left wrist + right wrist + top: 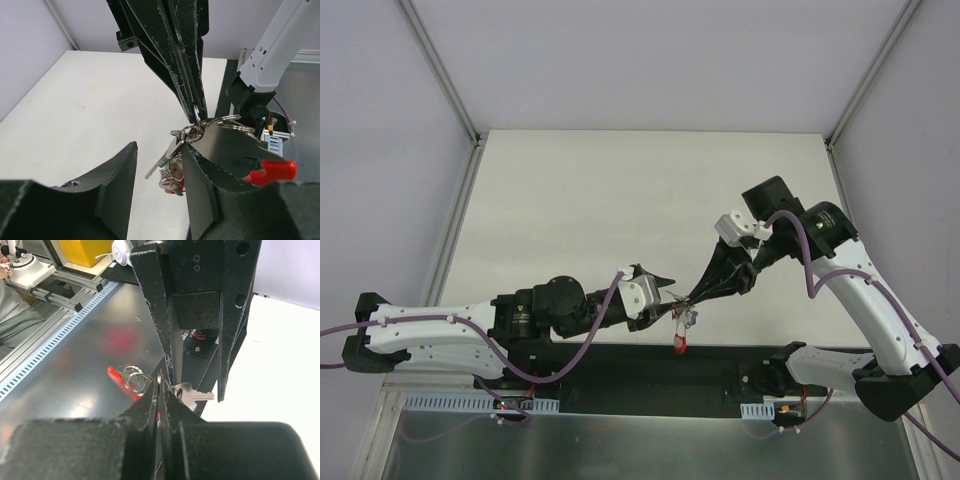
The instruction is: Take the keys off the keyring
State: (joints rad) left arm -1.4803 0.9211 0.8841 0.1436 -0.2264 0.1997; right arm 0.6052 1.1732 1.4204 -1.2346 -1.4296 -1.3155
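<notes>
The white table (620, 200) lies bare from its far edge to both side edges, with slanting frame rails (445, 70) rising from its 2 far corners. All that surface behind the arms is open room. The near side is crowded: a black strip (600, 365) runs along the near edge, with a metal sheet (620, 450) beyond it.

The left arm (430, 335) reaches in low from the left, and the right arm (880, 300) bends in from the right. The 2 grippers meet tip to tip above the table's near edge, just right of centre.

The left gripper (160, 150) stands with its jaws apart, and the bunch hangs in the gap, close to its right finger (210, 175). The right gripper (196, 116) is pinched tight on the keyring (230, 119), whose thin wire loops show just beside its tips.

The keys (170, 167) hang in the air below that pinch. Their long axis runs downward, and in the top view it runs toward the near edge. One silvery blade slants down and to the left in the left wrist view. In the right wrist view, 1 key (197, 396) lies crosswise between the left fingers, its blade pointing right. The red head (680, 345) hangs lowest, over the line where white table meets black strip.
</notes>
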